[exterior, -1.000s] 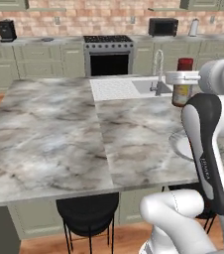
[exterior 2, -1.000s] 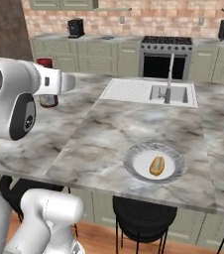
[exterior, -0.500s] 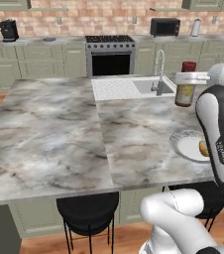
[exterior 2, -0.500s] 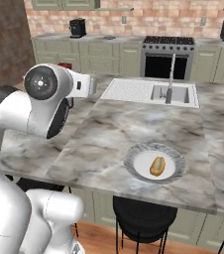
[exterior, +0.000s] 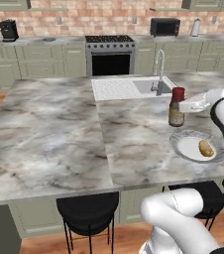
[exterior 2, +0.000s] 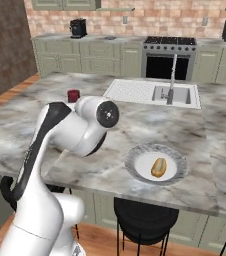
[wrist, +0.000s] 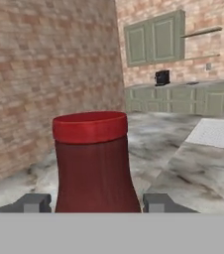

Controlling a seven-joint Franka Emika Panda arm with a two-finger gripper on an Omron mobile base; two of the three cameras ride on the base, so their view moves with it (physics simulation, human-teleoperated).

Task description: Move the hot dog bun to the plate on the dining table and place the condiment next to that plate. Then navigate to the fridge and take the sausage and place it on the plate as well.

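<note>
right, gripper [wrist: 98, 203] is clamping the condiment [exterior: 176, 107] w/ 2 fingers part-open around its body, just left & far of the plate [exterior: 183, 148] on the dining table [exterior: 49, 134]. lowering it straight, staying off the rim. bottle's standing upright, cap up; hot dog bun [exterior: 206, 148] is lying on the plate, pointing near-far.

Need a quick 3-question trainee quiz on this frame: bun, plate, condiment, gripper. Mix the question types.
1. True or false: the bun lies on the plate.
2. Where does the condiment stand in the left base view?
A. inside the sink
B. upright by the plate's far rim, between plate and sink
C. on a stool
3. Fill in: in the hand view, the gripper has one fingertip on each side of the ____.

Key: 1 true; 2 B; 3 condiment (whether the fingertips actually press on it cannot be told).
</note>
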